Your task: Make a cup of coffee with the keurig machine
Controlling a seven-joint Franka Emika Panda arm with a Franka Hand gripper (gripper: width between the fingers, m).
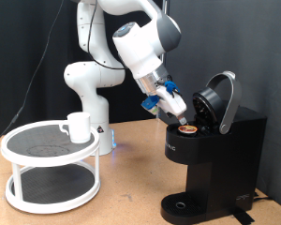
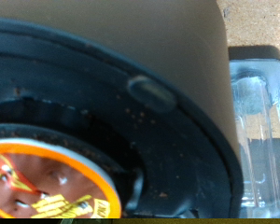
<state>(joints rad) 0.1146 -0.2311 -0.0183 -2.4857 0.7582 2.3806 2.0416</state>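
Note:
The black keurig machine (image 1: 215,155) stands at the exterior view's right with its domed lid (image 1: 220,97) swung up and open. A small pod with a brown and orange top (image 1: 187,131) sits in the open chamber. It shows at the wrist view's lower left, ringed by the black pod holder (image 2: 159,121). My gripper (image 1: 181,116) hangs just above the pod, tilted down towards the chamber. Its fingers do not show in the wrist view. The white cup (image 1: 78,127) stands on the top tier of a round white rack (image 1: 28,155) at the exterior view's left, far from the gripper.
The round drip tray (image 1: 183,204) at the machine's base has nothing on it. The clear water tank (image 2: 261,131) shows beside the pod holder. The robot's white base (image 1: 89,84) stands behind the rack. The wooden table (image 1: 131,183) lies between rack and machine.

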